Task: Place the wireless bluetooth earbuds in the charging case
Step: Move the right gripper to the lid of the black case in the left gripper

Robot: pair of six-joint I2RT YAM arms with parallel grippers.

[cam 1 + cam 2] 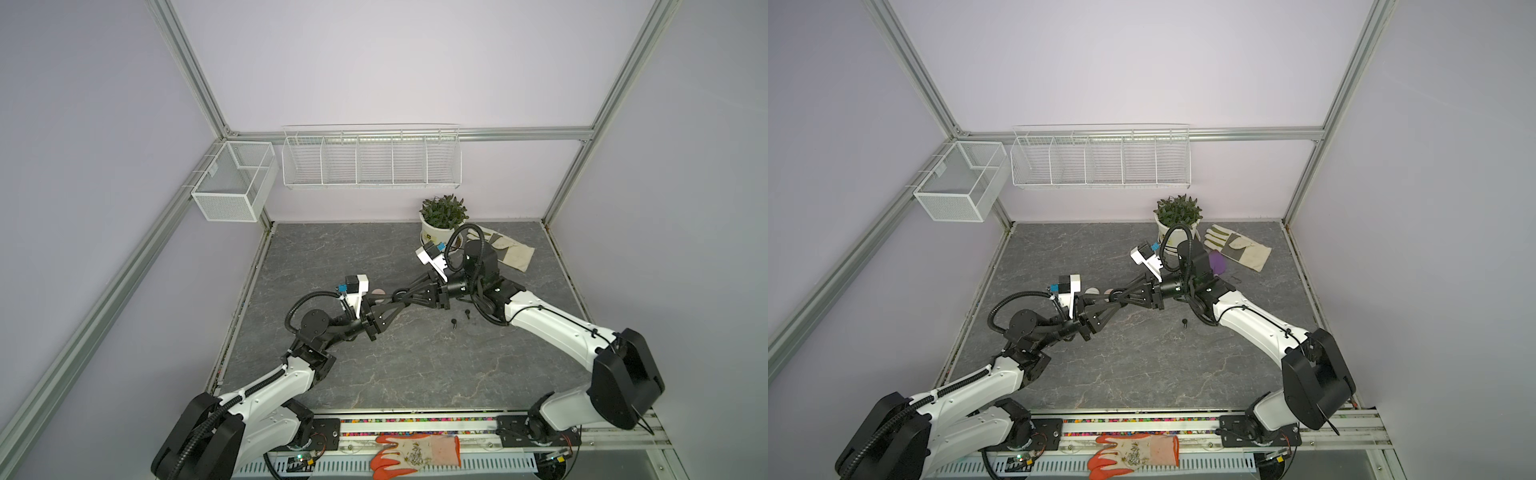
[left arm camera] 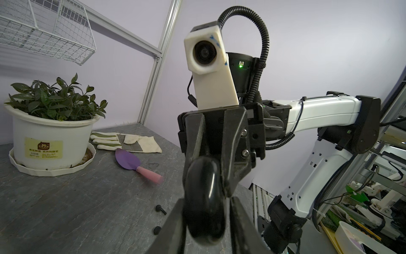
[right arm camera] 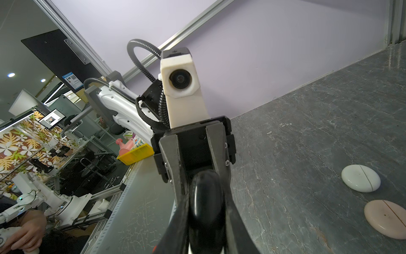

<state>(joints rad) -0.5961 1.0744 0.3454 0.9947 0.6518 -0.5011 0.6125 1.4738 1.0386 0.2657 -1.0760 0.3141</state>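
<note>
1. The white plastic flowerpot (image 2: 52, 136) carries a yellow label (image 2: 43, 147) in Chinese print that we cannot read.
2. Two tiny black stemmed earbuds (image 2: 160, 209) lie on the grey stone worktop (image 2: 87, 209), one of them half hidden.
3. The arms meet mid-worktop; the right fingers (image 2: 193, 140) clamp the glossy black round charging case (image 2: 203, 198), the left fingers still part open around it.

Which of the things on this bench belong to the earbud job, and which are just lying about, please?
Job: black case, held in right gripper; two loose black earbuds; white case; pink case.
Lying about: potted plant; pale glove; purple trowel; orange glove; wire baskets.
</note>
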